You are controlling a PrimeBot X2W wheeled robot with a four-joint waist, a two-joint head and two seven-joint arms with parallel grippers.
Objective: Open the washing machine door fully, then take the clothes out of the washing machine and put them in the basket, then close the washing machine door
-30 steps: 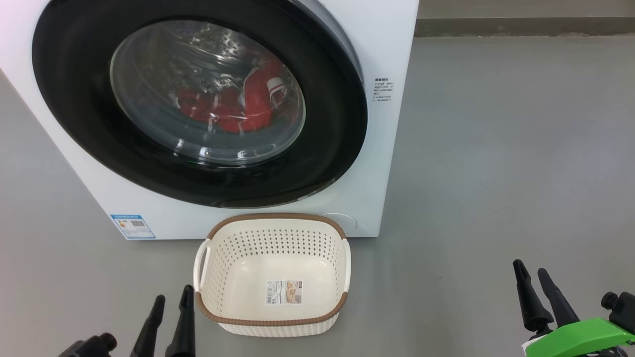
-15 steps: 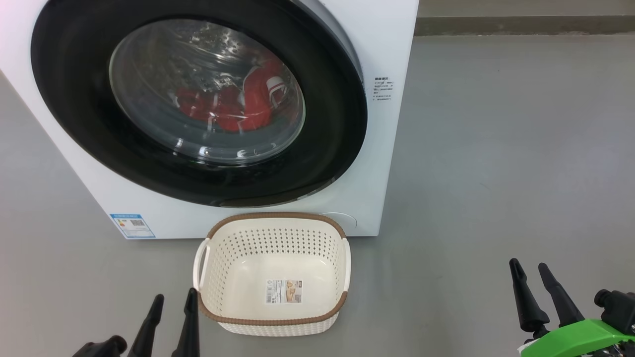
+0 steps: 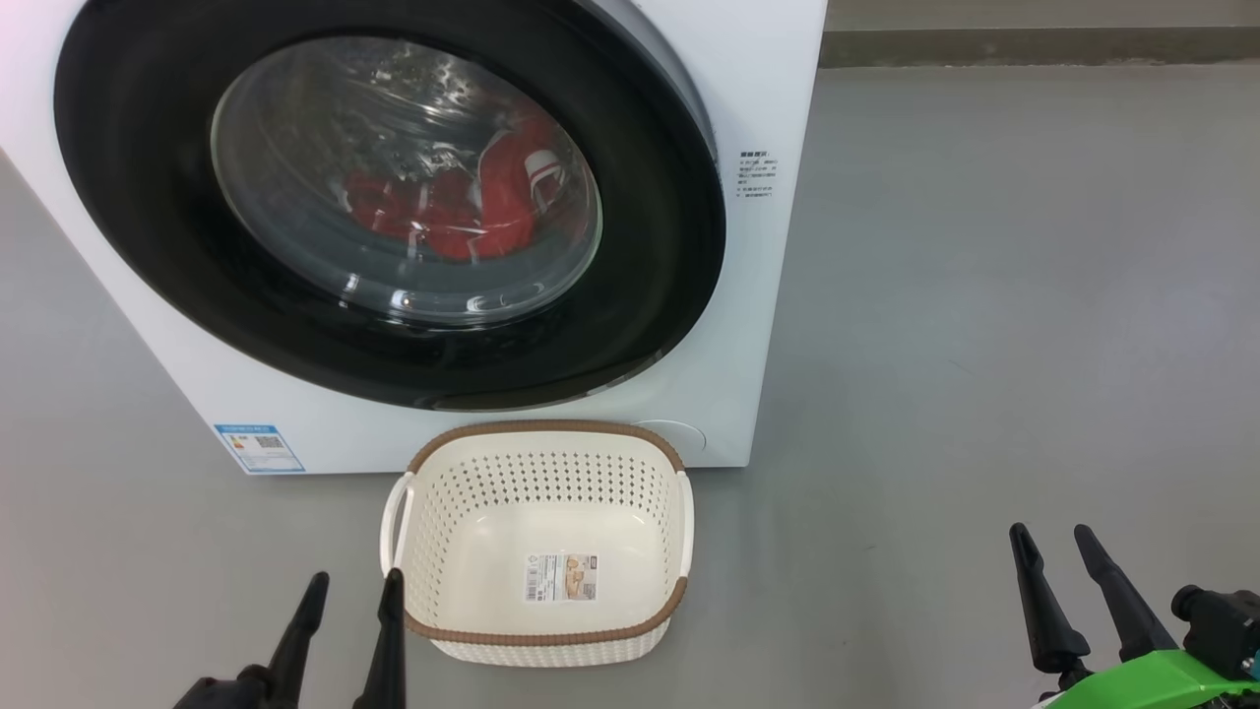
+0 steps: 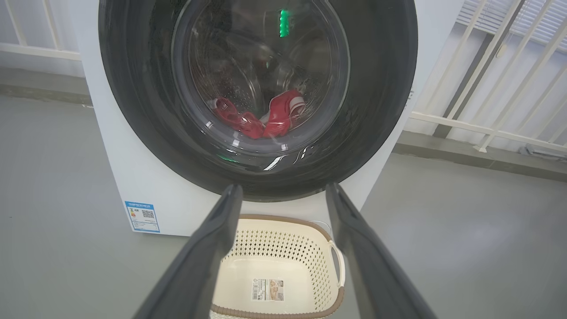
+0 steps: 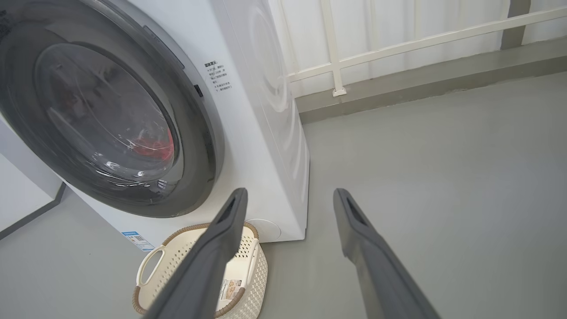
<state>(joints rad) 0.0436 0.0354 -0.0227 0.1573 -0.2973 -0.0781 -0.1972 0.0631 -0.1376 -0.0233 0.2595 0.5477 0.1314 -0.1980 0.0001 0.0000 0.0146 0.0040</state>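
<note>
Starting on step one: washing machine door (image 3: 394, 286) sits shut flat against the washing machine (image 3: 758, 295), nothing opened yet, so the whole task is ahead. Red-and-white clothes (image 3: 463, 212) lie heaped at the bottom of the drum, seen through the glass, none out. Empty basket (image 3: 546, 430) stands on the floor (image 3: 984, 295) just in front of the machine, below the door, paper label showing on its bottom. Low at the basket's left side is the left gripper (image 3: 355, 581), fingers spread, holding nothing; touching the basket or not, cannot tell. Its wrist view looks straight at the door over the basket. Well apart to the right, over bare floor, hangs the right gripper (image 3: 1049, 534), fingers also spread and empty. Its wrist view catches the door's right edge and a grey band with what looks like a recess, likely the pull point, not sure. Next move probably: one arm reaches up to that edge of the black rim, hooks a finger behind it and swings the door wide. Watch out: basket is close under the door, so the swing may pass right over it, and the door must be fully open before reaching in.
</note>
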